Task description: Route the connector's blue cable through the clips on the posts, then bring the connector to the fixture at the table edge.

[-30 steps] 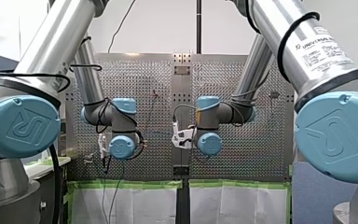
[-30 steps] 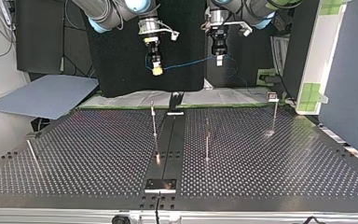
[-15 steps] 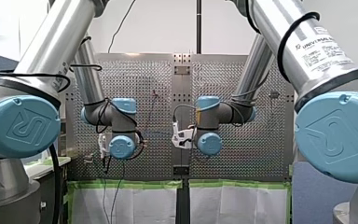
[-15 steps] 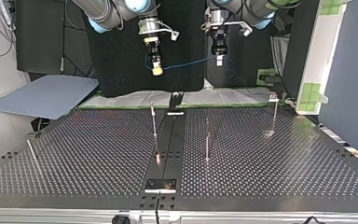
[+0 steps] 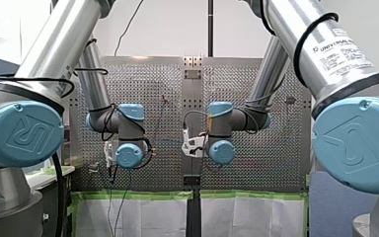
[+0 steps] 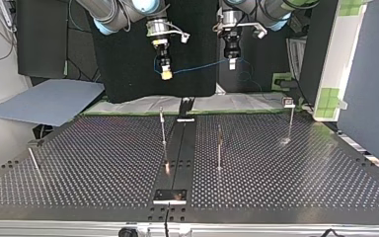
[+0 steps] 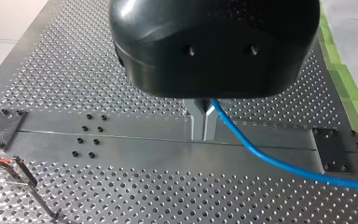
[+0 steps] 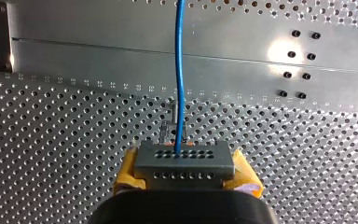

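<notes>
Right, both hands hang high over the worktop (image 6: 301, 168). The right hand (image 6: 166, 73) has its yellow pads pinching the connector (image 8: 185, 162). The left hand (image 7: 203, 125) has its metal fingers pressed onto the blue cable (image 7: 270, 161), which runs through the air between the two. Only the box-topped post carries it yet. Best play, I'd say: lower both together, span tight and level, line it over a clip (image 7: 7, 163), and don't yank at the connector's joint. Readable print: "UNIVERSAL ROBOTS" on the label (image 5: 343, 49) at the front view's right.
</notes>
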